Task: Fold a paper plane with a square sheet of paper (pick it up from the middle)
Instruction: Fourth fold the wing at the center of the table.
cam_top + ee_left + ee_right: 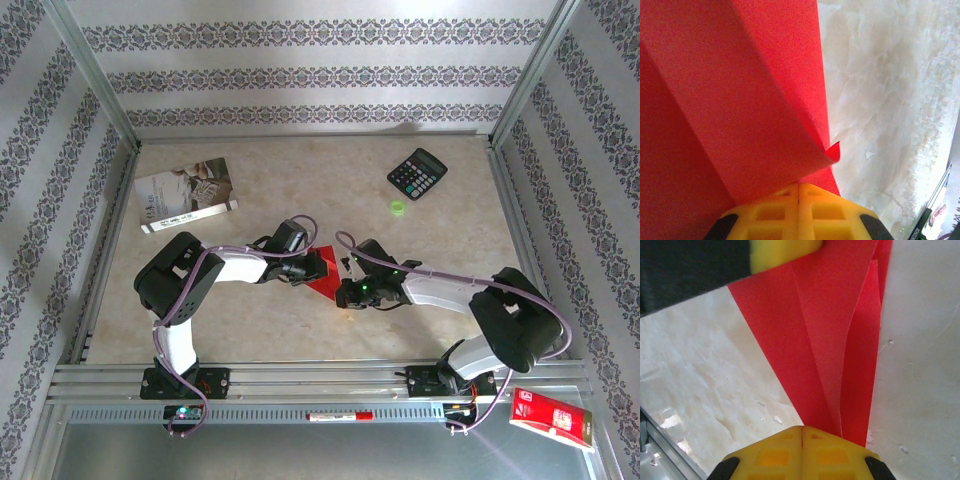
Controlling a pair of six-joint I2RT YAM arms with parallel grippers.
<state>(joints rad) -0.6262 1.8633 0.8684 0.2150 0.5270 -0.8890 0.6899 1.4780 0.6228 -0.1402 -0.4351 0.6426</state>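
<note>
1. The left gripper [799, 186] has its two yellow fingers pressed together, with the seam closed and no red showing in it. Its tips sit on the near edge of the paper [740, 100]. I cannot tell whether a layer is caught under them.
2. The right gripper [802, 429] is the same: fingers together, seam closed, tips touching the paper where its layers narrow to a point. I cannot tell here either whether a layer is pinched.
3. In my left wrist view the paper is red and folded, with long creases fanning away from the tips. A small corner curls up just beside them.
4. In my right wrist view one flap stands up off the table [300, 180]. A yellow finger of the left gripper sits at the paper's far end.
5. From above, the paper lies mid-table between the two grippers, which meet it from opposite ends, left at the upper left and right at the lower right.
6. Well apart from it:
   - a calculator [417, 173] at the far right
   - a green ring [398, 208] near the calculator
   - a booklet [187, 195] at the far left
   - a red packet [552, 420] outside the near rail, at the right
</note>
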